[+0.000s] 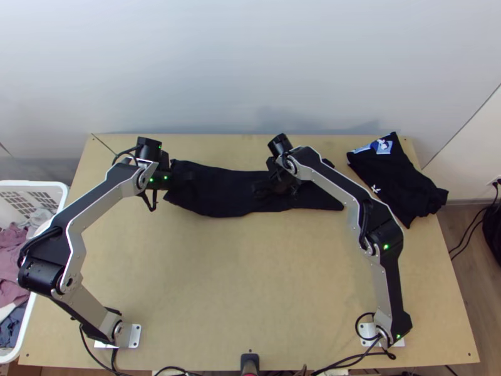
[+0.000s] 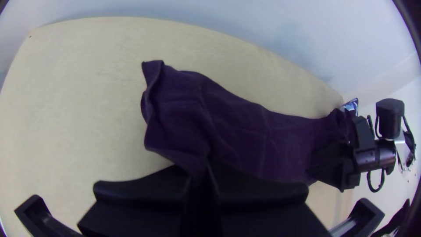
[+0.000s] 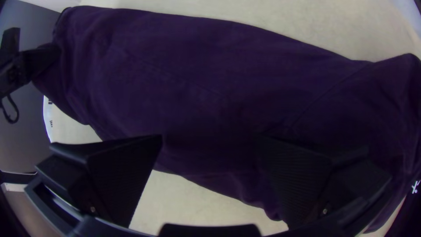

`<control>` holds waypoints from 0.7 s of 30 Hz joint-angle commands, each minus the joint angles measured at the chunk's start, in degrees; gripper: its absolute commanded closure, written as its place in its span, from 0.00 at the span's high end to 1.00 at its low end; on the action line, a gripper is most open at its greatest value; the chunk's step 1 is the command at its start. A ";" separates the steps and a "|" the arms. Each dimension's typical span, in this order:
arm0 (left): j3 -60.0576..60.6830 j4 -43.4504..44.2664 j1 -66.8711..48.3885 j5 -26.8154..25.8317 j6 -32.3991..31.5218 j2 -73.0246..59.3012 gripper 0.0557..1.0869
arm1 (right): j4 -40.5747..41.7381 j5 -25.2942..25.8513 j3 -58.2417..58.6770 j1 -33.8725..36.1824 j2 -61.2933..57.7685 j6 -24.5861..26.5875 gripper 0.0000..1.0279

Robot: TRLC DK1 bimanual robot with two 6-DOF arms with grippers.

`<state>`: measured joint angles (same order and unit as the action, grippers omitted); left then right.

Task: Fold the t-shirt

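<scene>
Open table point(image 1: 232, 282) along t-shirt's point(image 1: 222, 197) near edge, left gripper's point(image 1: 180, 178) fingers tight on cloth, right gripper's point(image 1: 265, 190) wide.

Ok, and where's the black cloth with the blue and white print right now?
In the top view, the printed black cloth lies near the far right corner of the table, to the right of the long, narrow black t-shirt.

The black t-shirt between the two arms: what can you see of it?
The black t-shirt looks like soft, plain cloth with faint seams and shallow creases. It lies as a long, narrow band across the far half of the table; its fold count is unclear. The left gripper pinches its left end; the right gripper, open, is at its right part, contact unclear.
</scene>
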<state>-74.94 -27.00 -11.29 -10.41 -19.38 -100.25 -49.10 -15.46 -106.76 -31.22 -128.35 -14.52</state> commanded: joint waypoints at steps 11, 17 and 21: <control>0.41 -1.47 4.26 -1.80 -1.01 3.48 0.04 | -2.40 -0.80 -3.02 1.52 14.36 -1.74 0.97; 4.18 -1.56 9.88 -3.82 0.57 5.68 0.04 | -6.45 -1.94 -4.16 4.50 21.30 -1.82 0.97; 7.61 -1.65 16.04 -6.72 3.03 7.96 0.04 | -9.08 -1.94 -3.54 6.35 24.64 -2.09 0.97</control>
<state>-71.59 -28.58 -2.87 -14.06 -19.14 -95.15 -54.37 -16.99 -110.19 -27.49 -110.02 -16.21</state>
